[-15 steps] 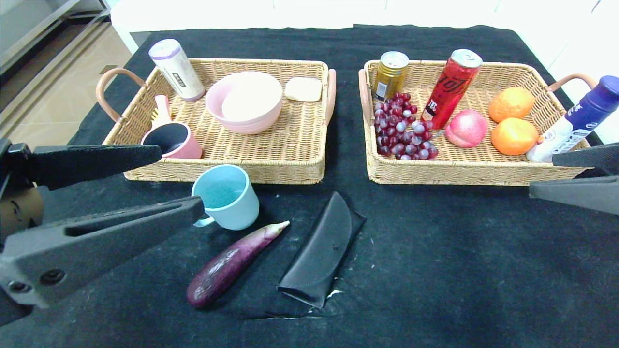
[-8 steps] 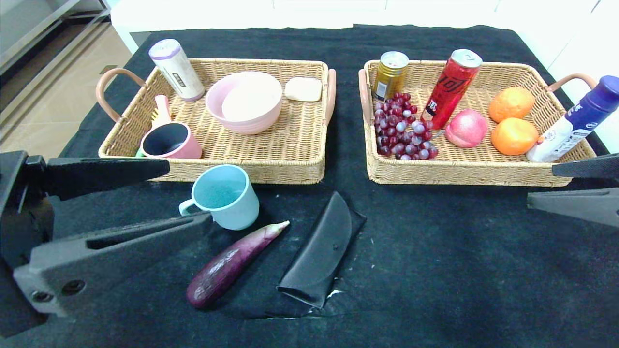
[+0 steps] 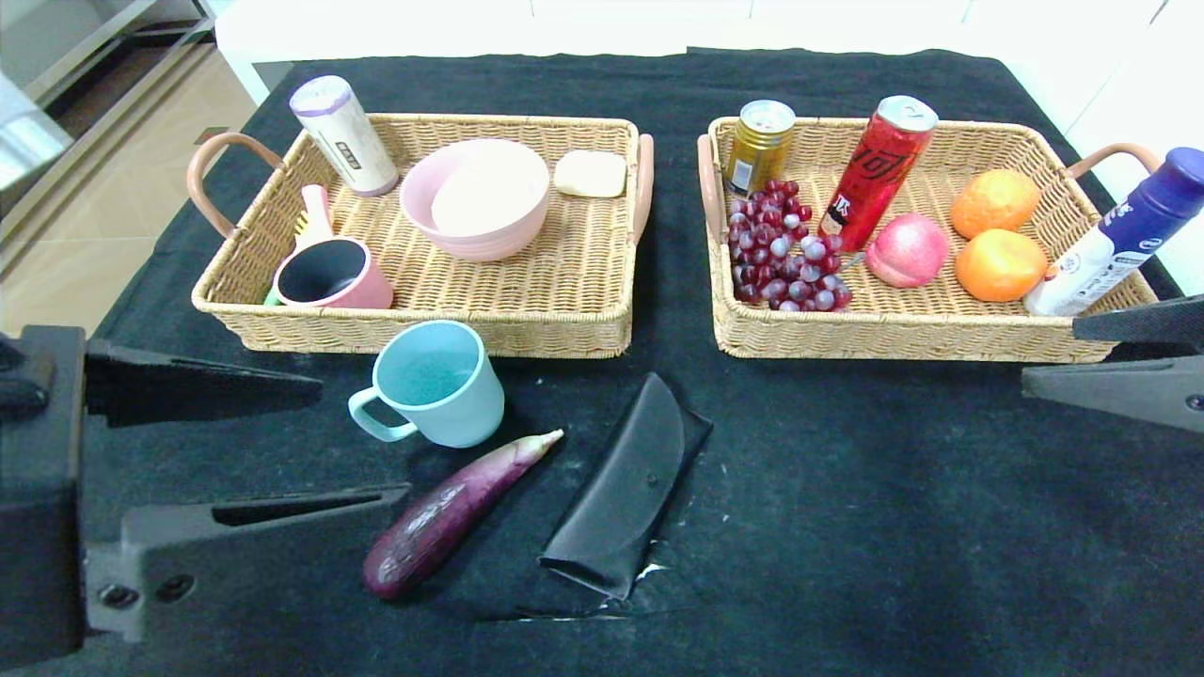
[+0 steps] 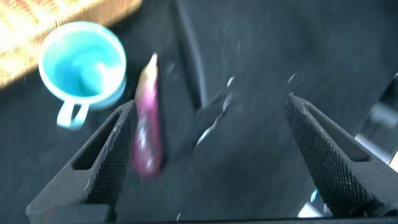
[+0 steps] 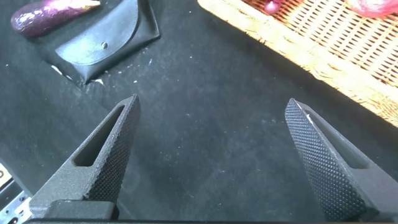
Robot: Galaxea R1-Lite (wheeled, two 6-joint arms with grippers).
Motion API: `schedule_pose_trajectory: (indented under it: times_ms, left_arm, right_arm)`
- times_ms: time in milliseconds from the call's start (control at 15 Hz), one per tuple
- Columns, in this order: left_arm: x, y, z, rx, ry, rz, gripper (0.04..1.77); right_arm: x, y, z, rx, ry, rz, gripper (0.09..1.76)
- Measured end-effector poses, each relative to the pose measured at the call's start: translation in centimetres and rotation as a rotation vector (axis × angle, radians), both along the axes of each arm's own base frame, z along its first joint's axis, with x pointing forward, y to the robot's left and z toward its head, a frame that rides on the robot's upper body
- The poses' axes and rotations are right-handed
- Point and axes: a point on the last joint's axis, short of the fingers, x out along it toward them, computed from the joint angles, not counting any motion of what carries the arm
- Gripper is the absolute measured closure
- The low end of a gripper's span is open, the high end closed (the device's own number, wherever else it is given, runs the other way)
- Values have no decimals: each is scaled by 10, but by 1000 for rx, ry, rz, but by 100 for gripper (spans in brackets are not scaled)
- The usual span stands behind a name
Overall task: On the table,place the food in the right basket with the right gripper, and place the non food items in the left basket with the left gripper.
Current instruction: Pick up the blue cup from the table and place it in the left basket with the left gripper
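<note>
Blue cup upright on black table, just in front of left basket, handle toward left gripper. Eggplant lies beside cup, stem end near it; black case next to eggplant. Left gripper at near left edge, fingers spread wide, empty, apart from cup. Right gripper at right edge, by front corner of right basket, fingers spread, empty. Left basket holds bowl, pink cup; right basket holds grapes, cans, oranges.

Indoor test room: black-clothed table, tiled floor, metal shelving.
</note>
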Motion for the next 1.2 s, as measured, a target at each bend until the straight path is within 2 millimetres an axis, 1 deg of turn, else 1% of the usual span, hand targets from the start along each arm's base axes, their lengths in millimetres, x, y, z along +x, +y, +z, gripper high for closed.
schedule_pose_trajectory:
  times_ms: [333, 667, 933, 1200]
  left_arm:
    - [34, -19, 2, 162, 48, 132, 9]
    - [70, -41, 3, 255, 65, 234, 9]
    - [95, -57, -9, 305, 96, 265, 9]
    - [111, -67, -22, 342, 122, 290, 9]
  right_arm:
    - [1, -2, 0, -2, -5, -8, 15]
    - [4, -2, -1, -5, -10, -14, 15]
    - [5, -4, 0, -5, -12, -23, 15]
    - [5, -4, 0, -4, -14, -25, 15]
